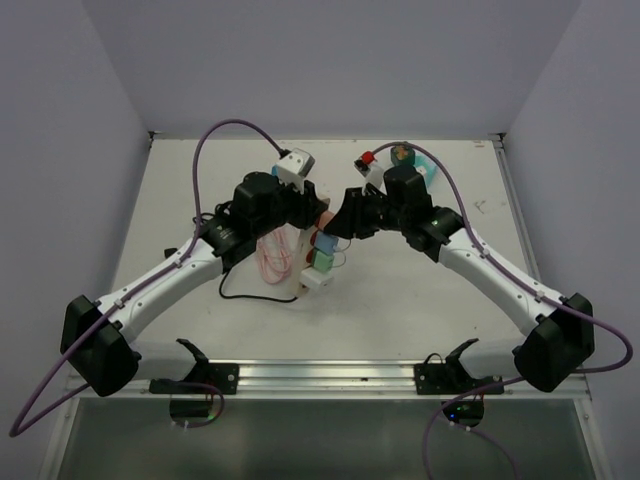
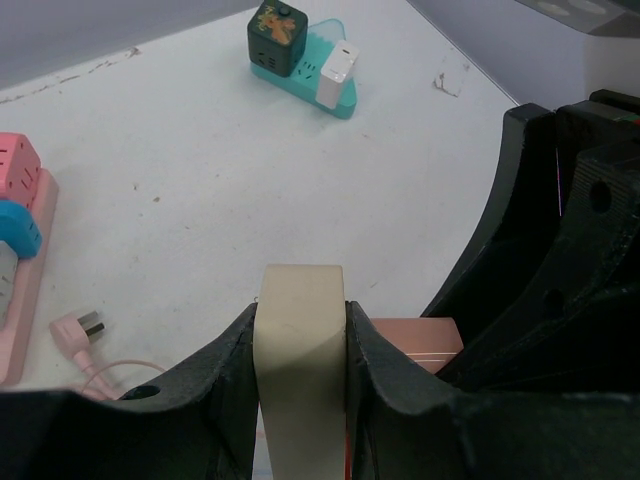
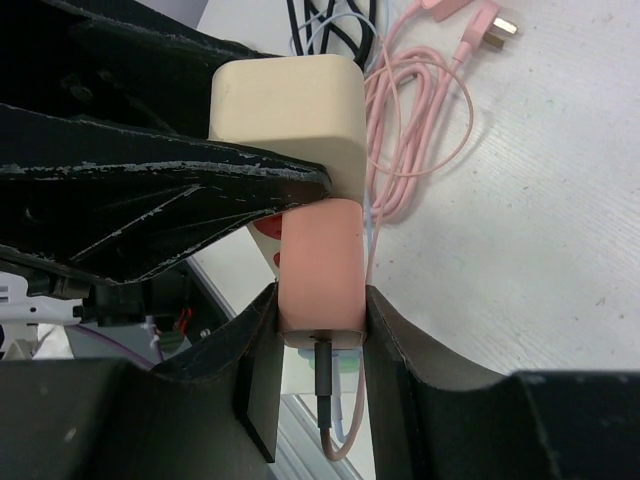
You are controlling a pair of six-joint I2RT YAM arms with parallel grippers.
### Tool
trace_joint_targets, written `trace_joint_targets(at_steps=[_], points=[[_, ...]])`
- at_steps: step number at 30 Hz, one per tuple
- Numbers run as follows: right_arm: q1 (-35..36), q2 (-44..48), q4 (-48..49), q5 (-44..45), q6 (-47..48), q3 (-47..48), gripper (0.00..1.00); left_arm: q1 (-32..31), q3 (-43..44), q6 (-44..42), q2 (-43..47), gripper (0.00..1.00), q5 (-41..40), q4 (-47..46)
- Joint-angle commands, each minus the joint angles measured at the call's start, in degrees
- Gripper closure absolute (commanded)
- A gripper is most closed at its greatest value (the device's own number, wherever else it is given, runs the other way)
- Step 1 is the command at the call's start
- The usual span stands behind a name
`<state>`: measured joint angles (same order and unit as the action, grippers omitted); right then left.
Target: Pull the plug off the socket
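The plug (image 3: 320,250) sits clamped in the right claw (image 3: 320,300), touching the cream socket (image 2: 300,375), which the left claw (image 2: 300,320) grips.

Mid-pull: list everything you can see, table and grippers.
cream block: one, cream, clamped in left gripper
pink adapter: one, pink, in right gripper, against the cream block
pink power strip: one, pink, table centre, carrying a blue adapter
teal power strip: one, teal, far right, holding dark cube and white charger
pink cable: one, coiled at centre, end plug lying free
black cable: one, beside left arm
grippers: two, black, both shut
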<state>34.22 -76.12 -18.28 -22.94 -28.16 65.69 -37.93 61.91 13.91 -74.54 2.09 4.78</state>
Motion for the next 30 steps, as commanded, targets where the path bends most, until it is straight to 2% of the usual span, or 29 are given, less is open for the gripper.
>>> trace_joint_targets(at_steps=[1, 12, 22, 30], points=[[-1.8, 9.1, -10.4, -5.0, -1.3, 4.6, 1.0, 8.0, 1.4, -12.0, 0.4, 1.0, -28.9, 5.6], [-6.3, 12.4, -14.0, -3.9, 0.4, 6.2, 1.0, 11.1, 2.7, -12.9, 0.2, 1.0, -31.3, 7.8], [-7.1, 14.3, -15.8, -2.4, 2.3, 6.6, 1.0, 12.4, 3.3, -12.2, 0.4, 1.0, -31.8, 10.1], [-10.6, 13.4, -15.9, 7.3, 3.2, 3.4, 1.0, 12.4, 6.6, -7.9, 5.2, 1.0, -25.7, 14.1]])
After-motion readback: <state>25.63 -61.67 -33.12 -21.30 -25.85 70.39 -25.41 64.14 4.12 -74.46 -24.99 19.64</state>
